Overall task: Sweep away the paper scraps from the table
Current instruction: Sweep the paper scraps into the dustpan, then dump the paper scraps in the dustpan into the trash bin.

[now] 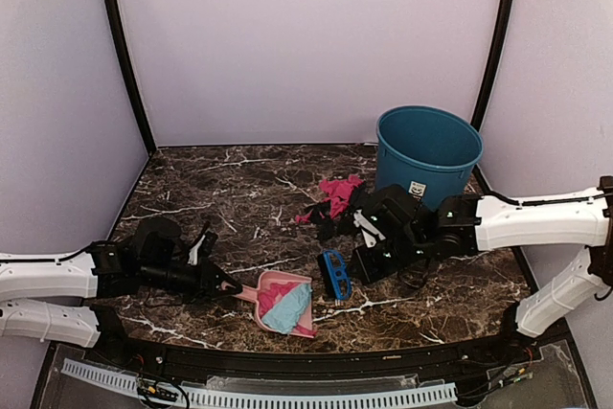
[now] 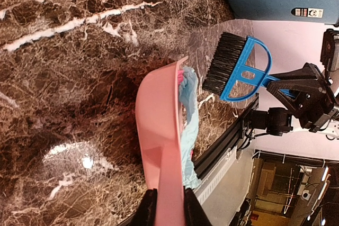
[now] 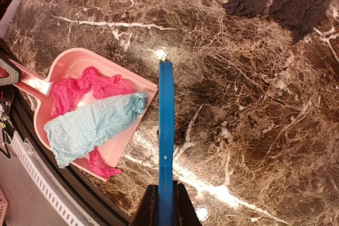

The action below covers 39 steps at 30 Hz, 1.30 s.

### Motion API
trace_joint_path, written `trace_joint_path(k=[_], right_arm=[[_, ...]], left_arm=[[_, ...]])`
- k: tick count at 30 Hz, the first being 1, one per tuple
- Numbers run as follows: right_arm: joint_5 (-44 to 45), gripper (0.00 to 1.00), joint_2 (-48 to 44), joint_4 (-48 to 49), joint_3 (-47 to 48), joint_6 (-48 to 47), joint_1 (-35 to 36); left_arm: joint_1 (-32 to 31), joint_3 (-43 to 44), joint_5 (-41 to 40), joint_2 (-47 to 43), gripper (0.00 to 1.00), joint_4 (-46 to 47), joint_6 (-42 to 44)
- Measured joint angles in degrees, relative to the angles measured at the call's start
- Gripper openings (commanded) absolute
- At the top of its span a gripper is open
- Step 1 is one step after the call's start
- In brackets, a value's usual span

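The left gripper [image 1: 218,284] is pinched narrow on the handle of the dustpan [image 3: 69,62], which lies near the front edge of the table [image 1: 211,189], a little left of its middle, with its mouth turned toward the right edge. The right gripper [image 3: 166,207] is clamped tight on the brush [image 1: 334,275], whose bristles stand just beside the pan's mouth. Some scraps are in the pan: pink ones [image 3: 90,86] under a light blue one [image 3: 92,125]. The rest, a pink and black heap [image 1: 333,200], lies near the middle of the table, just left of the bin [image 1: 428,155] and close against the right arm. The likeliest trouble is spilling what is already gathered. The blue scrap reaches the pan's lip and a pink piece hangs over its front side, so a tilt or a jolt of the pan could drop them back on the table or over the front edge. The heap is well apart from the pan, so long strokes would be needed, and thin crumpled paper tends to slip under bristles, scatter sideways, or ride over the lip if that is not pressed flat. The right arm could also drag scraps as it swings toward the back, or knock the bin, and the two arms working close together could bump and shift the pan
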Motion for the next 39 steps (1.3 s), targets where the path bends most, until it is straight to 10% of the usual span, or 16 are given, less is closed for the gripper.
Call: trace_joint_path(k=[39], right_arm=[[8.1, 0.00, -18.3, -3.0, -8.7, 0.7, -4.7]], left_arm=[[1.2, 3.7, -5.2, -3.5, 0.00, 6.8, -5.2]])
